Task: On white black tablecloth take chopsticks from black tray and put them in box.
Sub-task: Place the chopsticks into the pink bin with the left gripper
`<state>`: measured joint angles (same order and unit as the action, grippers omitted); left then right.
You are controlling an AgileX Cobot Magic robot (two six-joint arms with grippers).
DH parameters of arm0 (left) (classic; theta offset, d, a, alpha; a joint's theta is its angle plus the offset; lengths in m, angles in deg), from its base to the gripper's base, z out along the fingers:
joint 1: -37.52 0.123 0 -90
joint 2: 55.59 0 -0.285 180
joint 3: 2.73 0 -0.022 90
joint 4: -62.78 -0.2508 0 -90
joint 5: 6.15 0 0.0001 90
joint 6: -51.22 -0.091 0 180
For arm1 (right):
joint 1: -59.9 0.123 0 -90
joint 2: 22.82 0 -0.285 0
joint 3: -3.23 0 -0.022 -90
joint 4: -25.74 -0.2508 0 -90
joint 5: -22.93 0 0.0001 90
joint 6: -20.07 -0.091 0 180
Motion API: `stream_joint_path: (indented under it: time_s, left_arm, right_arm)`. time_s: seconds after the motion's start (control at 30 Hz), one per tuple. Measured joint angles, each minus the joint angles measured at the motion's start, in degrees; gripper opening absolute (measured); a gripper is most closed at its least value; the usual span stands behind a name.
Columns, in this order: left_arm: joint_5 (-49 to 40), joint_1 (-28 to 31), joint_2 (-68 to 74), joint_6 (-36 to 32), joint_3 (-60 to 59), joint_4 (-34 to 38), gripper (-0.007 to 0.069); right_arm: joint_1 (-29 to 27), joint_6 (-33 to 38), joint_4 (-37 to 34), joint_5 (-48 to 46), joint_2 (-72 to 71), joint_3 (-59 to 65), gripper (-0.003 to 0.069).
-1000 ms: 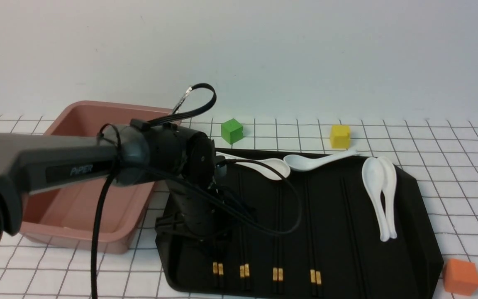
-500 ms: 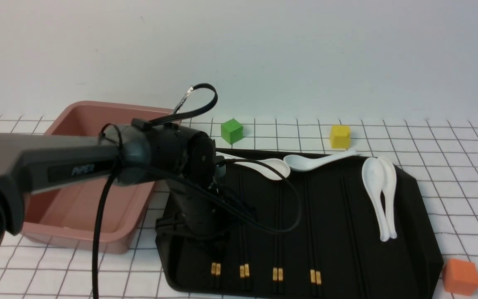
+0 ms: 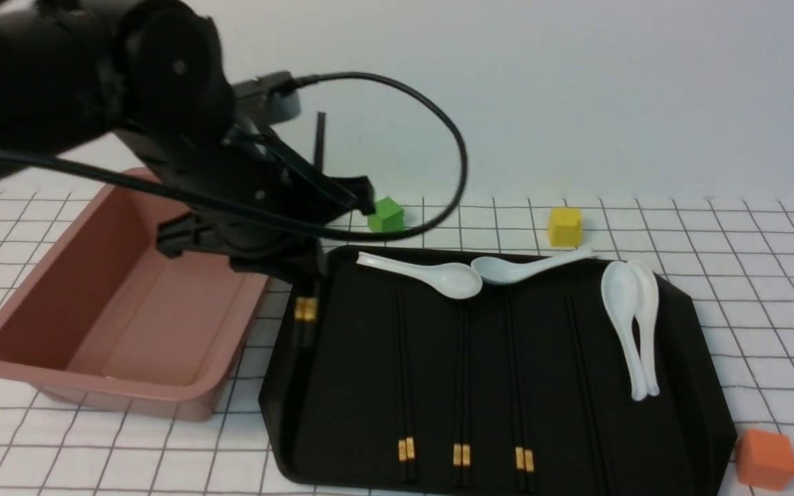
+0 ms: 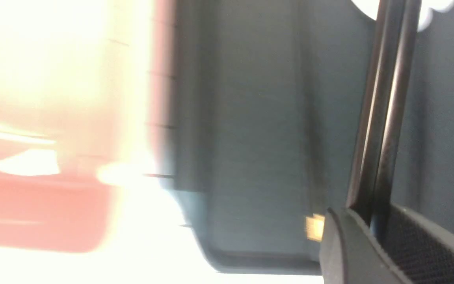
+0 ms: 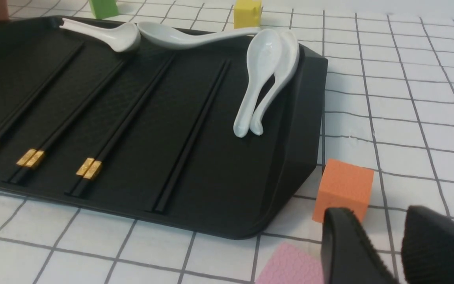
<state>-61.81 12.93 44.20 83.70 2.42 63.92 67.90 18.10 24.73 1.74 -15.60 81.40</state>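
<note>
Now holding one pair of chopsticks pinched tight in the left gripper, up above the black tray's left edge, just beside the box; next, probably move over the box and let go.

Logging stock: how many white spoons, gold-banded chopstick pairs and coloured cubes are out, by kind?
White spoons: 4
Gold-banded chopstick pairs: 4, three on the black tray, one in the left gripper
Cubes: 3, green, yellow, orange
Total: 11
Uncounted: a bandless black strip on the tray, a pink patch of unclear kind.
</note>
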Motion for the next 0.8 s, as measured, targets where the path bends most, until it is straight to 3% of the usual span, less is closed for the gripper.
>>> stream_joint_path:
  time_s: [0.03, 0.23, 0.33, 0.57, 0.8]
  left_arm:
    - [-0.4, 0.4, -0.1, -0.1, 0.0, -0.3, 0.0113]
    - [-0.3, 15.6, 4.3, -5.5, -1.1, -3.6, 0.0113]
    - [2.0, 19.4, 8.5, -8.2, -1.4, -3.7, 0.0113]
    - [7.5, 21.3, 16.8, -10.3, -1.4, -6.1, 0.0124]
    - [1.6, 21.3, 16.8, -10.2, 1.6, -7.9, 0.0264]
  right_arm:
    - [0.0, 0.0, 0.0, 0.0, 0.0, 0.0, 0.0240]
    - [0.0, 0.0, 0.0, 0.0, 0.0, 0.0, 0.0240]
    - [0.0, 0.0, 0.0, 0.0, 0.0, 0.0, 0.0240]
    - [0.0, -0.1, 0.0, 0.0, 0.0, 0.0, 0.0240]
    - [0.0, -0.1, 0.0, 0.0, 0.0, 0.0, 0.0240]
